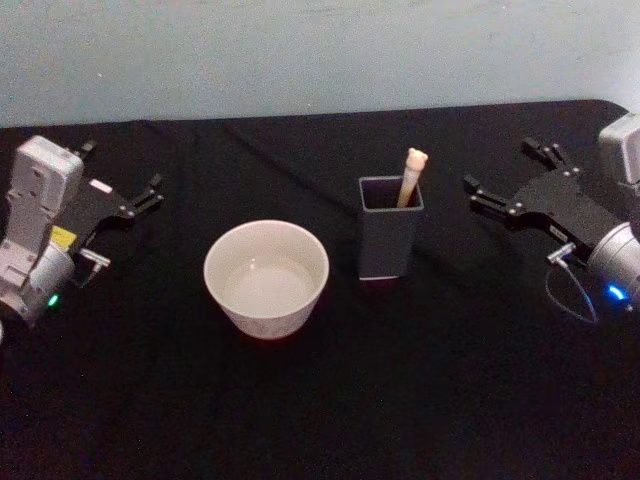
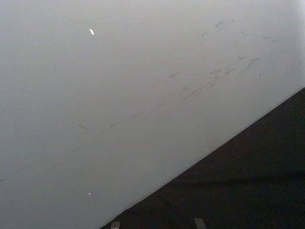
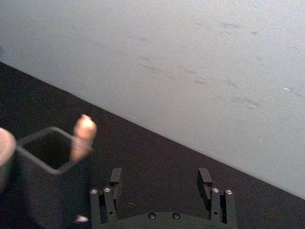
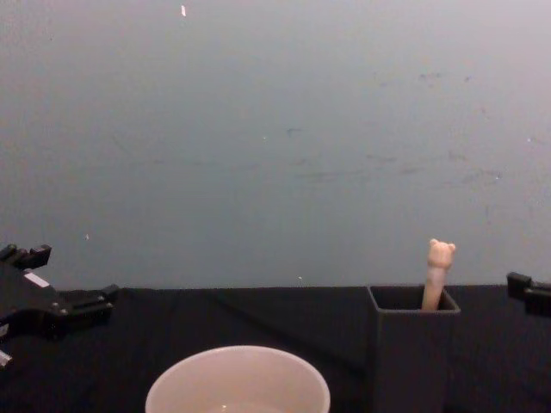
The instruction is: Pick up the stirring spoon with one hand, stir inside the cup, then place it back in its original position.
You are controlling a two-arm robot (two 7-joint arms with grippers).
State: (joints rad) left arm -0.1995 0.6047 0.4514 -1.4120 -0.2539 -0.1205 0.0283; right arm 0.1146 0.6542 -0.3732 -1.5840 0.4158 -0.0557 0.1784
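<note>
The beige bear-topped stirring spoon (image 1: pixel 411 175) is standing in the dark grey square holder (image 1: pixel 388 240) beside the round off-white cup (image 1: pixel 266 272). Overhead, unlike at chest level, we are seeing the left gripper (image 1: pixel 125 168) and right gripper (image 1: pixel 500 165) whole, both gaping empty.

Readable text: none. Yellow sticker (image 1: pixel 63 238) on the left arm's grey housing (image 1: pixel 40 175): print too small to make out. White tag (image 1: pixel 101 186) on the black body of the left pincer (image 1: pixel 120 170): markings illegible.

Bare gap — cup (image 1: pixel 266 278) to holder (image 1: pixel 389 240)
</note>
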